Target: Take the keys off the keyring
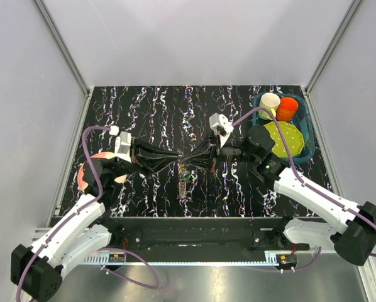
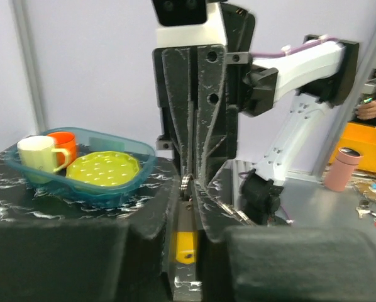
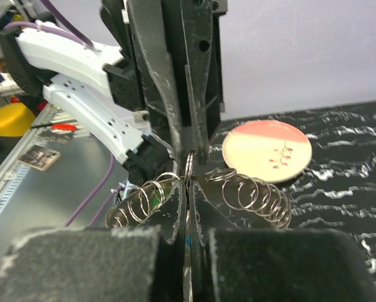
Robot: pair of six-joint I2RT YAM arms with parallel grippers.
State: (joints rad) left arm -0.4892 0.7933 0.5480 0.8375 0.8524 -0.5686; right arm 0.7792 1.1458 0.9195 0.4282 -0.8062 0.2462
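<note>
From above, the left arm (image 1: 75, 223) and the right arm (image 1: 314, 195) reach in. Their jaws meet tip to tip over the tabletop (image 1: 156, 113). The keys (image 1: 184, 179) are a tiny bunch just beside the jaw tips, on the side nearer the arm bases.

From the left wrist, the keyring (image 2: 187, 185) is a thin silver bit right between the two sets of jaws. The right set looks closed on it, the left set slightly open. A yellow key (image 2: 186, 245) sits low in the slit between the left jaws.

From the right wrist, the keyring is a shiny wire coil. It sticks out on both sides of the jaws.

I think the ring is light, hard, springy and slippery. The keys are tiny and may swing. One set of jaws should pinch the wire tight. The other should take a key by its coloured head.
</note>
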